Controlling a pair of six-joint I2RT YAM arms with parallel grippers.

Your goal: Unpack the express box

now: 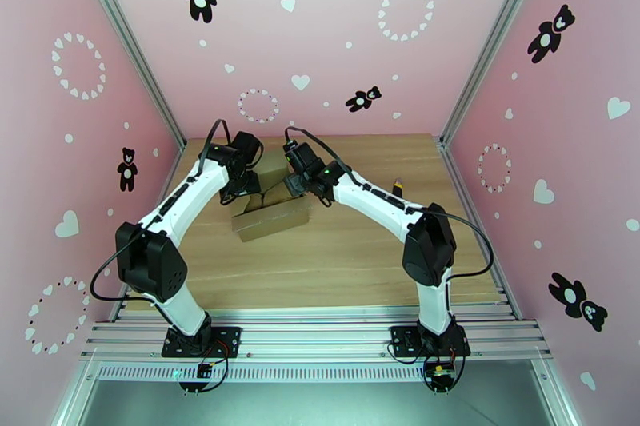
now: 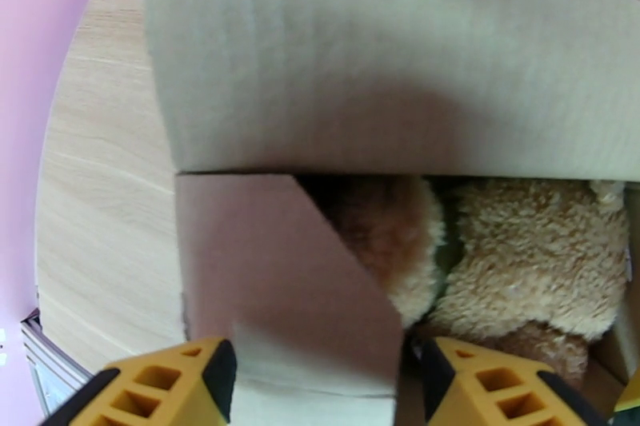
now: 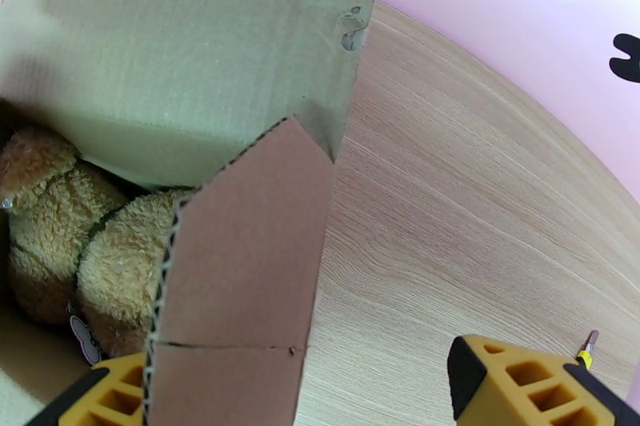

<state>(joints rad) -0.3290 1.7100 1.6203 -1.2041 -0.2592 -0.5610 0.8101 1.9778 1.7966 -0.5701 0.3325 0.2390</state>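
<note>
The express box [image 1: 272,216], matte corrugated cardboard with fluted cut edges, is sitting on the pale wood-grain table [image 1: 344,260] between both arms, its flaps standing open over a fuzzy tan plush toy [image 2: 528,260]. The left gripper [image 2: 320,388] is spreading its 2 yellow cut-out fingers wide on either side of 1 short flap, pinching nothing. The right gripper [image 3: 296,396] is gaping wide and empty beside another flap.

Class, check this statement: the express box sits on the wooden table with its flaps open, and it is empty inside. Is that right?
No. The express box is not empty: a tan plush toy lies inside, as the left wrist view shows. The box does sit on the wooden table with its flaps open.
</note>
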